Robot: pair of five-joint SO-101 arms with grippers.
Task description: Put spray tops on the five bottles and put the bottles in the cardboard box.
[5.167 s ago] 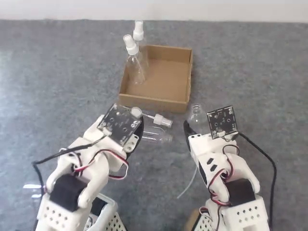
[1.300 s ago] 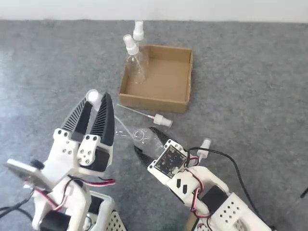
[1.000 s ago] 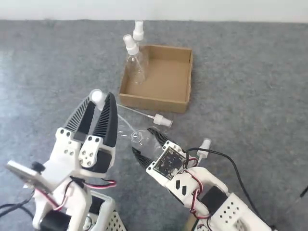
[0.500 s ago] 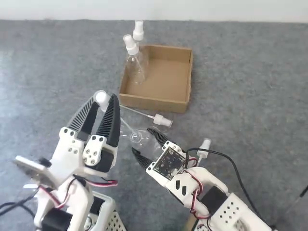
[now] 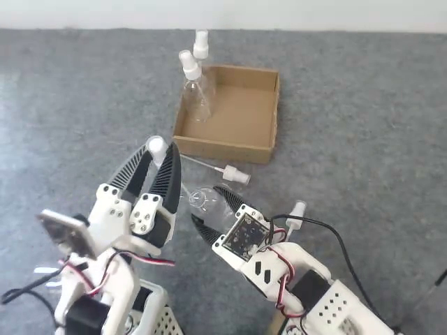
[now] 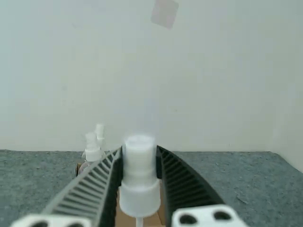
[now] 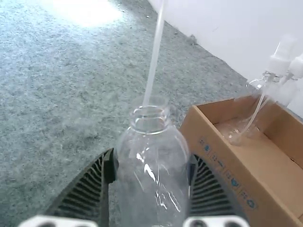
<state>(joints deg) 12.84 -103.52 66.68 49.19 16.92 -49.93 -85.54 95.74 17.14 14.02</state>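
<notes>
My left gripper [image 5: 160, 148] [image 6: 138, 153] is shut on a white spray top [image 5: 156, 145] [image 6: 139, 170], held upright with its thin tube [image 7: 154, 52] hanging down. The tube's lower end sits at the open mouth of a clear bottle [image 5: 207, 199] [image 7: 151, 142]. My right gripper [image 5: 208, 205] [image 7: 150, 161] is shut on that bottle, just in front of the cardboard box [image 5: 237, 115] [image 7: 246, 156]. Two capped bottles [image 5: 194, 84] [image 7: 279, 71] stand at the box's far-left corner.
A loose spray top [image 5: 234, 174] with a long tube lies on the grey carpet just in front of the box. Another white spray top [image 5: 297, 209] lies beside the right arm. The carpet is open to the right of the box.
My left arm has raised the spray top, its tube now over the bottle's mouth. The right gripper has carried the bottle to the left, under the tube.
</notes>
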